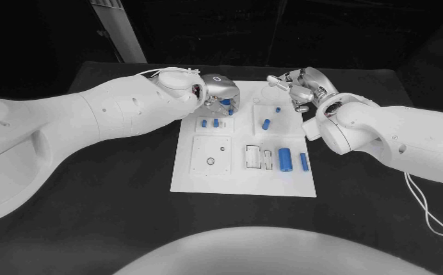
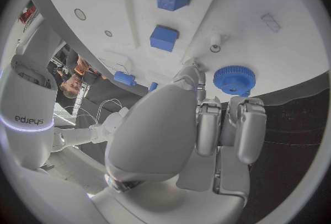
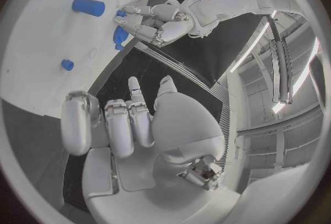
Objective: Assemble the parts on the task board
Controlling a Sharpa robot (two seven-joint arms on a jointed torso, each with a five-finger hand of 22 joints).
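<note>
Poised over the far end of the white board (image 1: pixel 242 185), left hand (image 1: pixel 217 91) with fingers curled just above a blue gear (image 2: pixel 234 79) lying there, grip unclear, right hand (image 1: pixel 300 89) loosely spread and empty nearby; risk of knocking the gear off its peg.

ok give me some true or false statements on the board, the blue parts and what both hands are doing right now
1. The task board is white. True.
2. The left hand is over the board's far edge. True.
3. The right hand holds a blue gear. False: it holds nothing, fingers apart.
4. The blue gear lies on the board near the left hand's fingers. True.
5. The blue cylinder lies off the board on the table. False: it lies on the board.
</note>
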